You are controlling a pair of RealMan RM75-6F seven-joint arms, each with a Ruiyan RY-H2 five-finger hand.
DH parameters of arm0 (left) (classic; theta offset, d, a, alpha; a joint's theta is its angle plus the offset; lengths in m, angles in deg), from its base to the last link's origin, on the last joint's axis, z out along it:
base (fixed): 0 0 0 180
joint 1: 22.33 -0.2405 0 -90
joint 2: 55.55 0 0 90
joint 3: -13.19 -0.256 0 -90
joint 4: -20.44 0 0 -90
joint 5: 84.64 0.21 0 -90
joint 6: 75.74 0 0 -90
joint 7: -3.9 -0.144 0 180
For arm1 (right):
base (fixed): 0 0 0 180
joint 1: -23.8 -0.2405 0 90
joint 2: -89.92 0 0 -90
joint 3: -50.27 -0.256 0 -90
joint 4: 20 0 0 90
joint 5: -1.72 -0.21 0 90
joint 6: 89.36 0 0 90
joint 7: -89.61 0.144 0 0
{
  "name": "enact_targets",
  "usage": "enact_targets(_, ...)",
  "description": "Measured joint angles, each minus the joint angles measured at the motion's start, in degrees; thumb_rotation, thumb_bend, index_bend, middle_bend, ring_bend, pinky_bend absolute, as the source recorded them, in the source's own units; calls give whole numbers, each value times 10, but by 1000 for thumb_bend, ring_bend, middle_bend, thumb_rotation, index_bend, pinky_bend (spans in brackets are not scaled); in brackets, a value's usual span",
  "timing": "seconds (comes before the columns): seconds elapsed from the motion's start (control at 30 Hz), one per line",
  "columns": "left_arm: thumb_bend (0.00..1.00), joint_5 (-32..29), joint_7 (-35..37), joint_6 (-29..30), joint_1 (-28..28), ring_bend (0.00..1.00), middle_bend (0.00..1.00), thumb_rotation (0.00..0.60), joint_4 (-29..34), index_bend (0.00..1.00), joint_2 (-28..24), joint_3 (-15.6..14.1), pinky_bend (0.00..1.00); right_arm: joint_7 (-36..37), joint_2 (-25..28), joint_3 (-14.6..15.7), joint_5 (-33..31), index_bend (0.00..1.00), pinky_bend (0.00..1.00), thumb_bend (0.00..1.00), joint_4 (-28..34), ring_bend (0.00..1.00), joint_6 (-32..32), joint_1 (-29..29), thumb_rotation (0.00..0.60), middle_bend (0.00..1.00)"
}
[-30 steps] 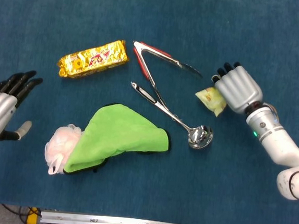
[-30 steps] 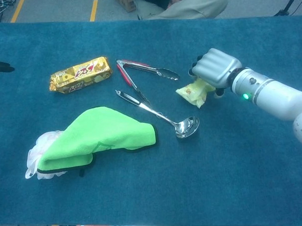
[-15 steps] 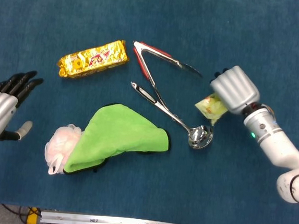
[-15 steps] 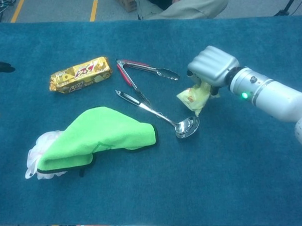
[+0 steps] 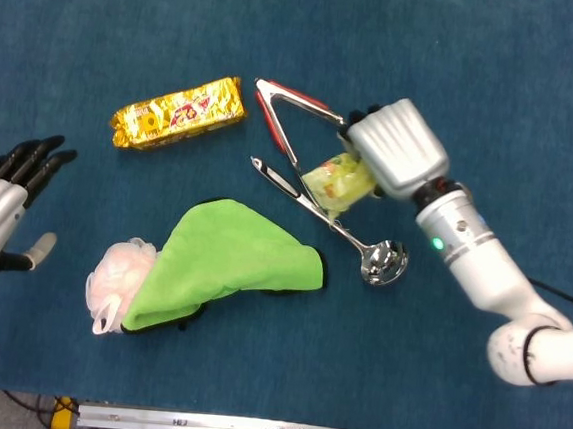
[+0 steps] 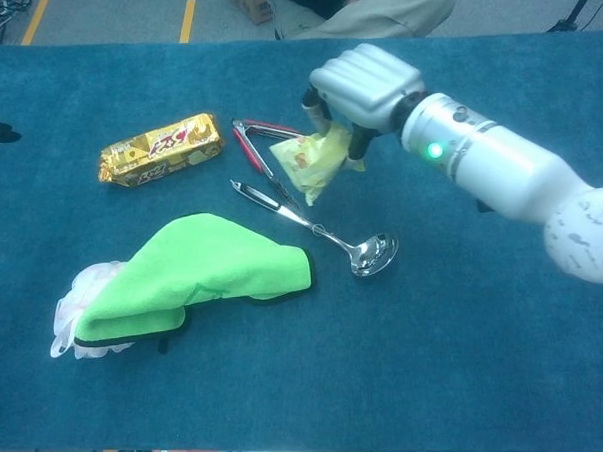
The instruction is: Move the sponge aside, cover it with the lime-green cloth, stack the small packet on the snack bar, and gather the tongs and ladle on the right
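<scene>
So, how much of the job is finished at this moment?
Done: the lime-green cloth lies over the sponge, which shows only at its left edge. In hand: the right hand holds the small packet above the tongs and ladle, not yet at the snack bar. Left: stacking the packet and gathering both utensils on the right.
</scene>
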Motion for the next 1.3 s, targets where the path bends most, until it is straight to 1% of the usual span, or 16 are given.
enact_targets(0.13, 375, 3, 5, 4, -4, 0, 0, 600, 0, 0, -4, -2, 162, -21, -30, -16, -26, 622, 673, 0, -3, 503, 13, -15, 600, 531)
enact_targets(0.27, 375, 6, 10, 8, -7, 0, 0, 600, -1, 0, -8, -4, 162, -41, -66, -32, -39, 622, 670, 0, -23, 498, 34, -31, 600, 529)
enact_targets(0.47, 375, 10, 18, 15, -13, 0, 0, 600, -4, 0, -13, -6, 162, -79, -112, -42, -46, 621, 657, 0, -62, 487, 62, -52, 600, 524)
enact_targets(0.6, 375, 11, 22, 16, -14, 0, 0, 600, -6, 0, -13, -6, 162, -95, -135, -45, -49, 576, 622, 0, -82, 447, 72, -61, 600, 495)
enact_targets(0.7, 375, 12, 22, 16, -14, 0, 0, 600, -5, 0, -14, -6, 162, -104, -156, -47, -48, 501, 584, 0, -100, 393, 78, -68, 600, 448)
enact_targets(0.77, 375, 12, 21, 16, -14, 0, 0, 600, -3, 0, -15, -5, 162, -113, -170, -49, -48, 400, 539, 0, -111, 328, 80, -73, 600, 387)
enact_targets(0.8, 375, 12, 20, 17, -14, 0, 0, 600, -2, 0, -16, -5, 162, -117, -175, -49, -49, 326, 508, 0, -114, 283, 80, -76, 600, 343)
enact_targets(0.87, 375, 13, 20, 19, -15, 0, 0, 600, 0, 0, -19, -5, 162, -127, -183, -47, -48, 222, 476, 0, -117, 238, 80, -79, 600, 292)
enact_targets(0.93, 375, 14, 19, 22, -16, 0, 0, 600, 3, 0, -21, -4, 162, -129, -183, -44, -47, 102, 460, 0, -115, 213, 79, -79, 600, 254)
enact_targets(1.0, 375, 14, 17, 23, -17, 0, 0, 600, 5, 0, -25, -4, 162, -128, -178, -43, -45, 33, 454, 0, -109, 201, 79, -77, 600, 232)
enact_targets(1.03, 375, 14, 16, 24, -17, 0, 0, 600, 6, 0, -26, -4, 162, -127, -174, -43, -43, 14, 452, 0, -105, 199, 80, -76, 600, 226)
enact_targets(1.13, 375, 14, 16, 24, -17, 0, 0, 600, 10, 0, -30, -3, 162, -119, -160, -44, -41, 9, 450, 0, -89, 199, 80, -69, 600, 225)
enact_targets(1.3, 375, 17, 14, 23, -16, 0, 0, 600, 15, 0, -32, -2, 162, -112, -112, -34, -34, 9, 450, 0, -40, 199, 82, -51, 600, 225)
